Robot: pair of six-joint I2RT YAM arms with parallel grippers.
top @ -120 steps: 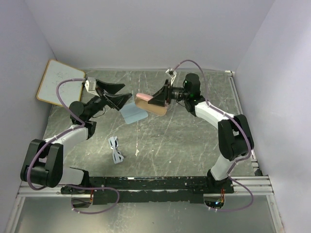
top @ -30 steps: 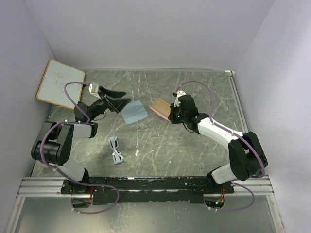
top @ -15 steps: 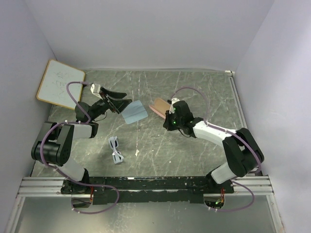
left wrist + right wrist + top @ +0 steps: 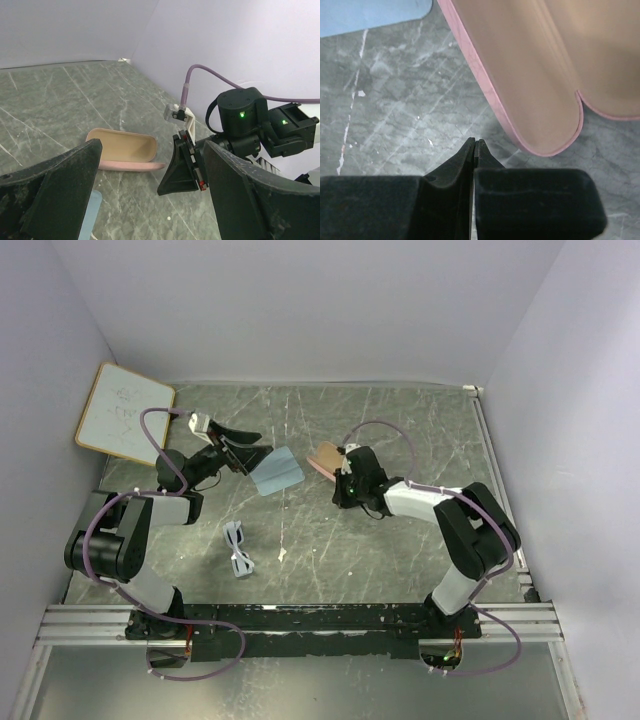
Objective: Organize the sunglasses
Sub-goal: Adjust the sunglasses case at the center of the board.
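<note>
Step, as judged: case (image 4: 326,458) staged open, pickup pending. Sunglasses (image 4: 238,549) location: well left of case, nearer, untouched. Right gripper (image 4: 474,145): fully closed, empty, just beside case rim. Left gripper (image 4: 258,447): spread wide, empty, left of case. Next: grasp thin frame precisely.

Left hand (image 4: 262,445) low, jaws wide apart — right hand (image 4: 475,144) low, fingers pressed together.

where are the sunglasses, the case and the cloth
sunglasses (image 4: 237,551): top view, middle of the white frame
case (image 4: 122,146): left wrist view, tan inside of the open shell
cloth (image 4: 277,471): top view, middle of the blue sheet
</note>
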